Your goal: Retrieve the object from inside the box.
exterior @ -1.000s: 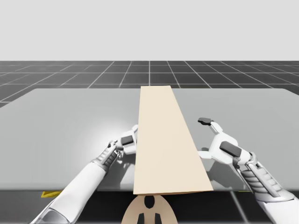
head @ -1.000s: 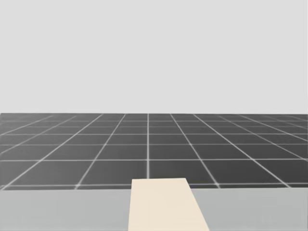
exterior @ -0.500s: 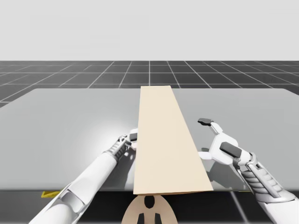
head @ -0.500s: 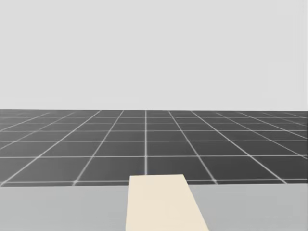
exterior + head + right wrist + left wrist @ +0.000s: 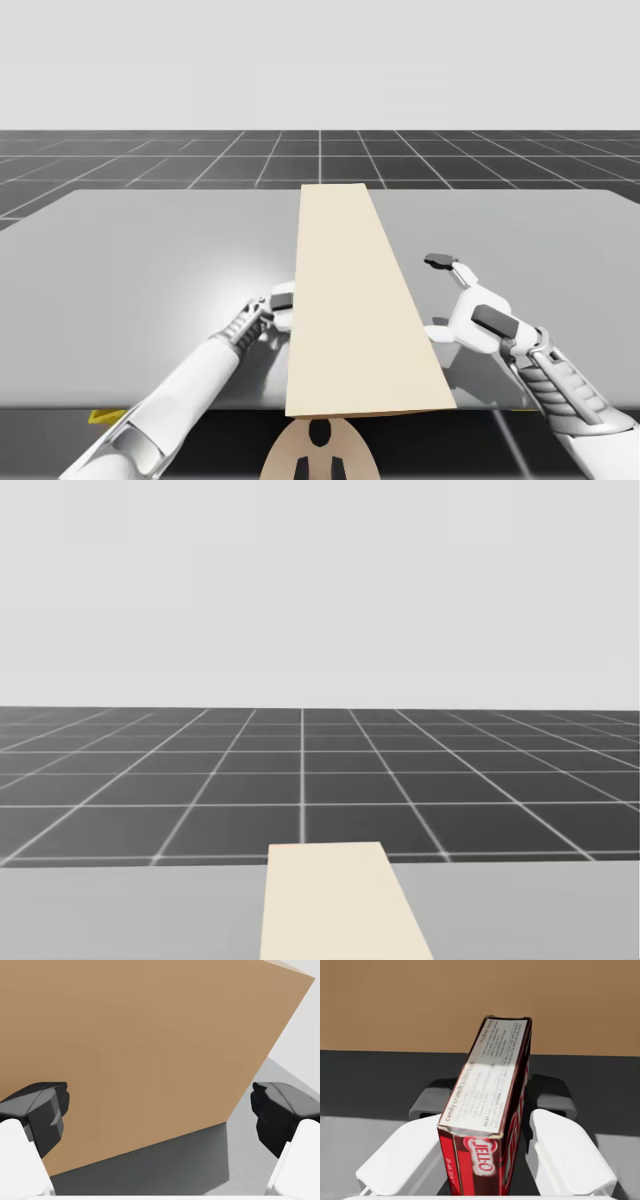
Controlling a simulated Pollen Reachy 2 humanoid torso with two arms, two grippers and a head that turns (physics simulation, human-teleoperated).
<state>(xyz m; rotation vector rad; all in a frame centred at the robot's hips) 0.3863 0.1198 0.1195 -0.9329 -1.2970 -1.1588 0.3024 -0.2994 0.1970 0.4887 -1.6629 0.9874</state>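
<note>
Two fingers of my left gripper close on a red box, one pressing each of its long sides, so I have it clamped between them. It is a narrow red carton, lying lengthwise along my fingers, its pale printed face up and its far end pointing at the tan box. That tan wall stands right behind it, with a dark band beneath. From above, my left gripper sits right against the left side of the long tan box, which runs down the middle of the grey table from its near edge to its far edge.

My right gripper hovers just beside the right side of the tan box, fingers spread wide and holding nothing. Through its own camera the right gripper faces the tan box, whose wall spans the gap between the two dark pads; neither pad touches it.

My head looks out over the far end of the tan box and the table, toward a dark gridded floor.
</note>
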